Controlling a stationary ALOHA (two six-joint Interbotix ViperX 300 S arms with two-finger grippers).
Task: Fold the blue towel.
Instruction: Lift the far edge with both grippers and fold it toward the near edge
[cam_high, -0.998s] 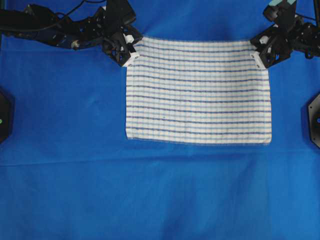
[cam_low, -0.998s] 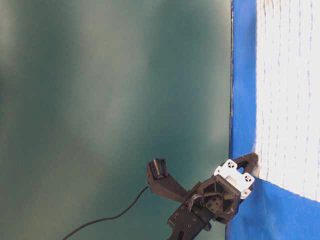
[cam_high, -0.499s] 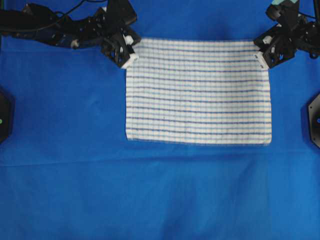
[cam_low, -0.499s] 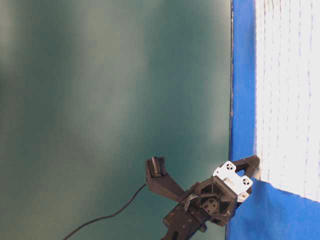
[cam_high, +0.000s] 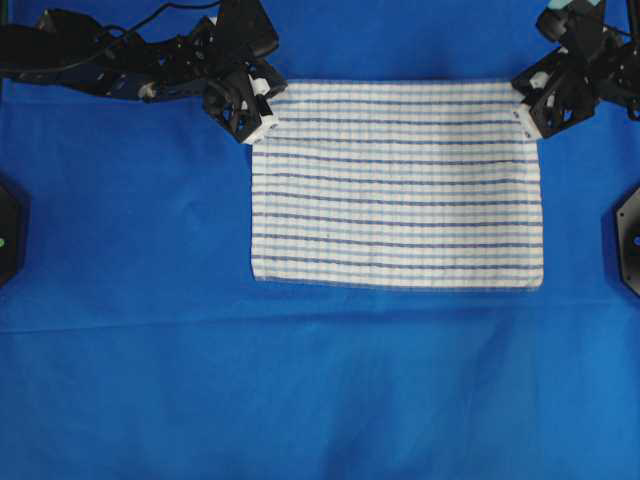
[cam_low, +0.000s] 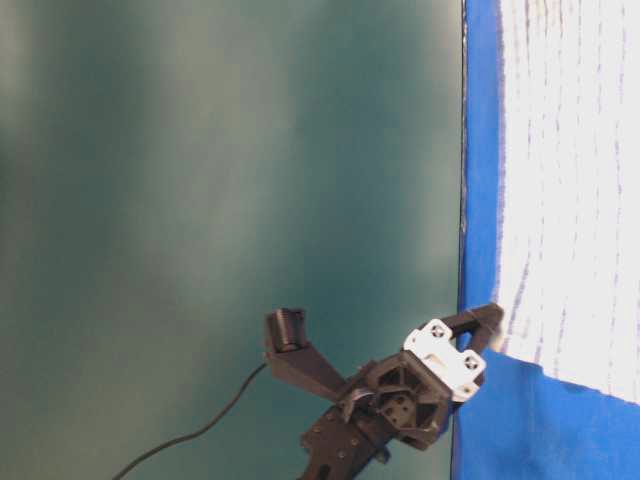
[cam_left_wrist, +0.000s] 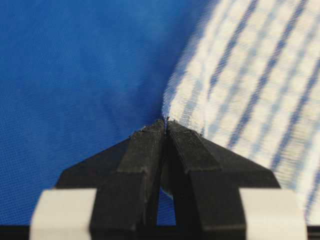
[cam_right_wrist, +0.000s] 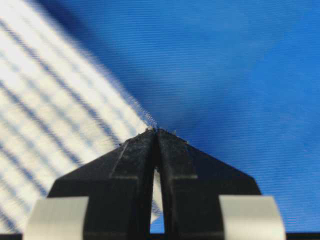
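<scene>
Across the upper middle of the blue-draped desk (cam_high: 150, 380) the blue-striped white towel (cam_high: 396, 185) was spread; its far corners were pinched by the left hand (cam_high: 262, 118) and right hand (cam_high: 522, 115), with open cloth below.

Blue backdrop cloth (cam_high: 320, 390) below; dark teal wall (cam_low: 220, 180).

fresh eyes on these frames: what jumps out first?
The striped towel lies flat in the upper middle of the big blue cloth. The left gripper is shut on its top-left corner and the right gripper on its top-right; both wrist views show closed fingertips pinching the fabric.
</scene>
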